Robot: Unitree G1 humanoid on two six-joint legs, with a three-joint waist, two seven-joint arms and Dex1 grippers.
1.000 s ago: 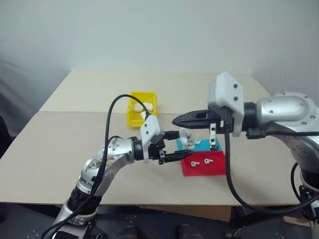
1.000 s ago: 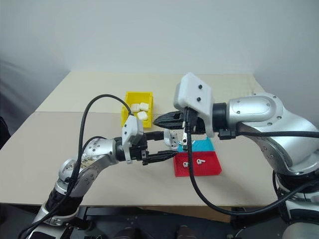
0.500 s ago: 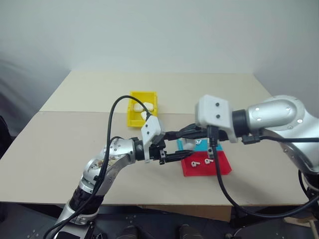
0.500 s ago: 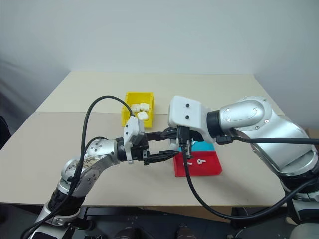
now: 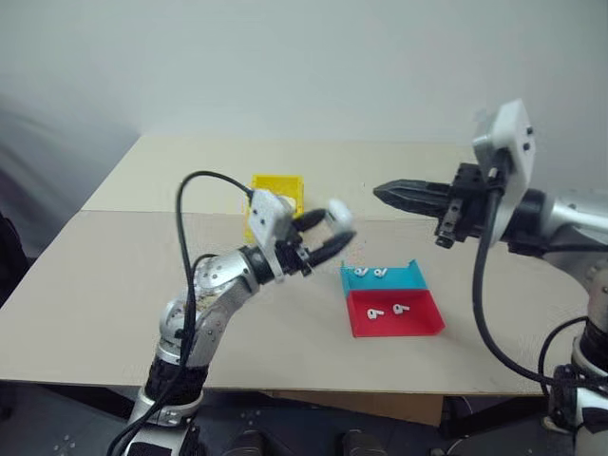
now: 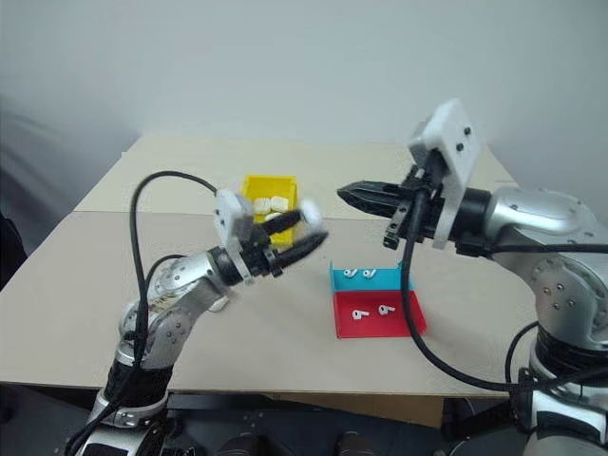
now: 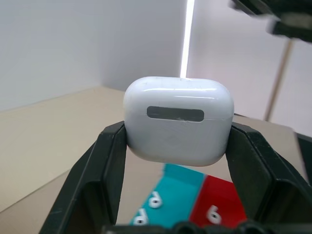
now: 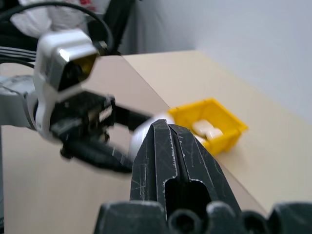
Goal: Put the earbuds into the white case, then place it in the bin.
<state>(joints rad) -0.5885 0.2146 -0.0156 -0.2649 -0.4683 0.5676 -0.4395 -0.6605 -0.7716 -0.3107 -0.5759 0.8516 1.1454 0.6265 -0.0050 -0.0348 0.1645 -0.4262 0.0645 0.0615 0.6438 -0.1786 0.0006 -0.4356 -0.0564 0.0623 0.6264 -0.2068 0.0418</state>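
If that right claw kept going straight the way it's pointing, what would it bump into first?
Probably the white case clamped in the left gripper. The shut right gripper points across toward it, though it may sit slightly higher and pass just above; depth is hard to judge.

Your left arm reaches up from the lower left, elbow bent, with its forearm angled forward and toward the middle. The left gripper [image 5: 326, 233] points forward and to the right, tipped a little above level, and its two black fingers [image 7: 102, 161] are clamped on either side of the white case [image 7: 178, 119], which sits between them with its lid closed. Your right arm comes in from the right side, held high, forearm roughly level and directed toward the left. The right gripper [image 5: 385, 194] has its fingers pressed together with nothing between them, the tips pointing leftward and standing well apart from the left gripper.
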